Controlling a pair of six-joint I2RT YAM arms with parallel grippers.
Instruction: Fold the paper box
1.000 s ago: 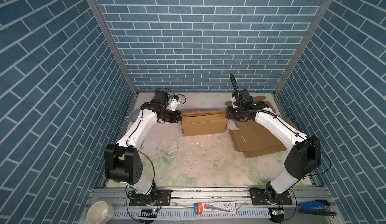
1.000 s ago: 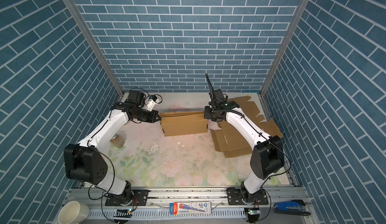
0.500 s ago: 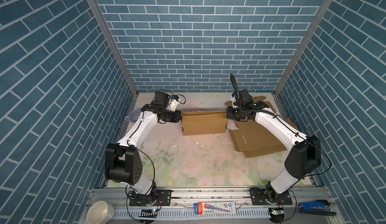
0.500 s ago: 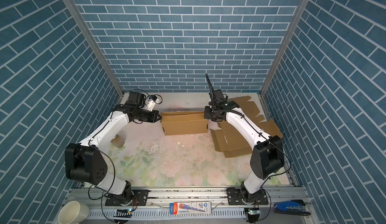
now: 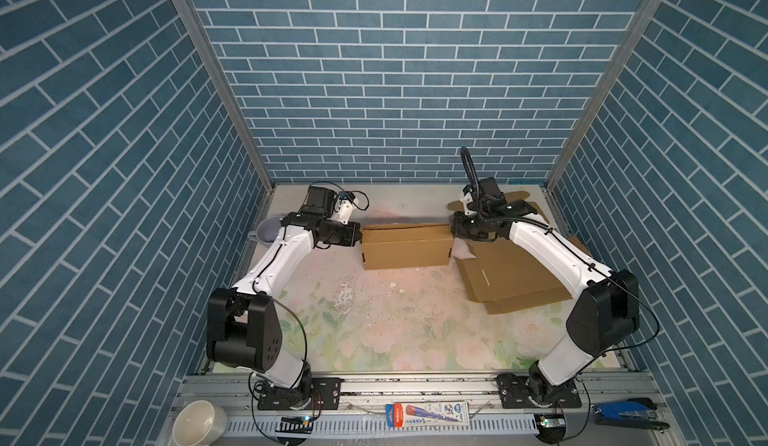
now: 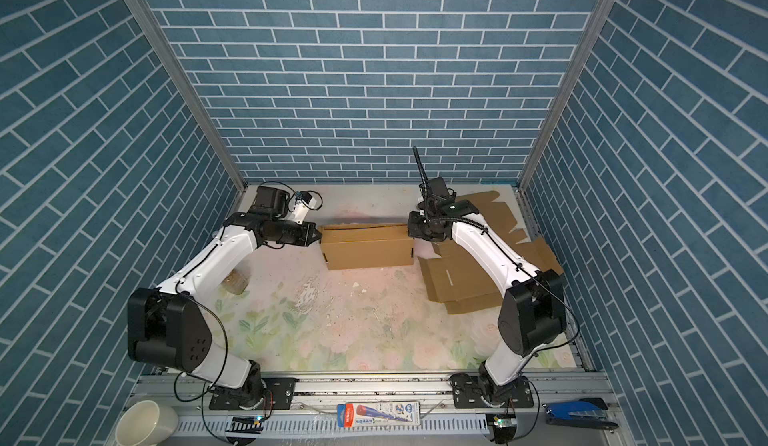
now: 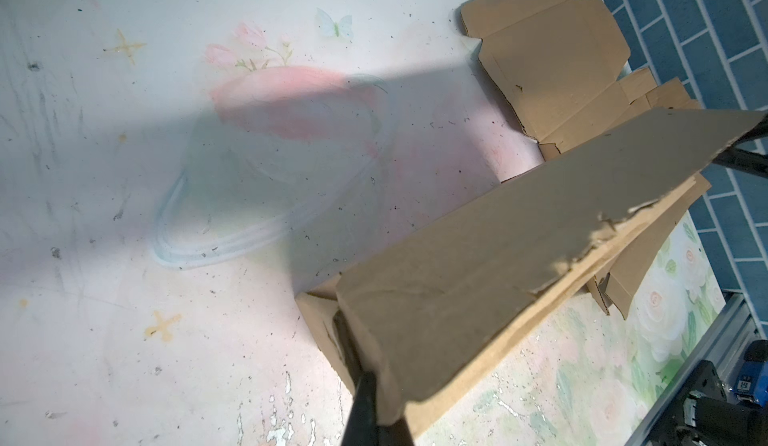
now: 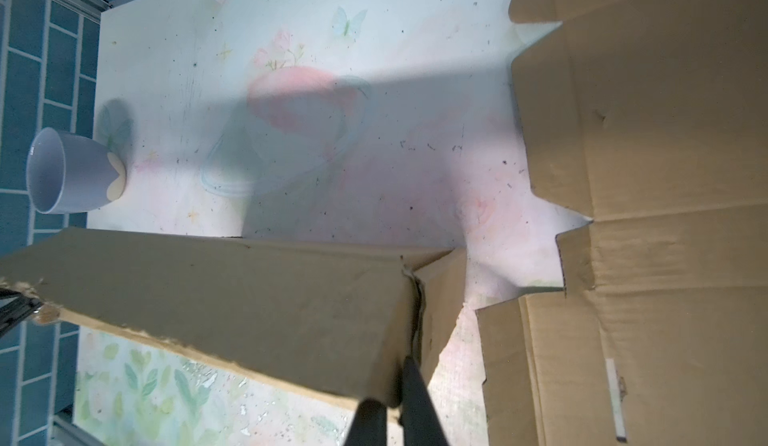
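The paper box is a long brown cardboard carton, partly folded up, lying at the back middle of the table in both top views. My left gripper is at its left end. In the left wrist view this gripper is shut on the box's upper panel at the corner. My right gripper is at the box's right end. The right wrist view shows that gripper with one finger on each side of the box's end corner, opening to let go of the cardboard.
Flat cardboard sheets lie under and beside the right arm. A lilac cup lies by the left wall. On the front rail are a white mug, a packet and a blue stapler.
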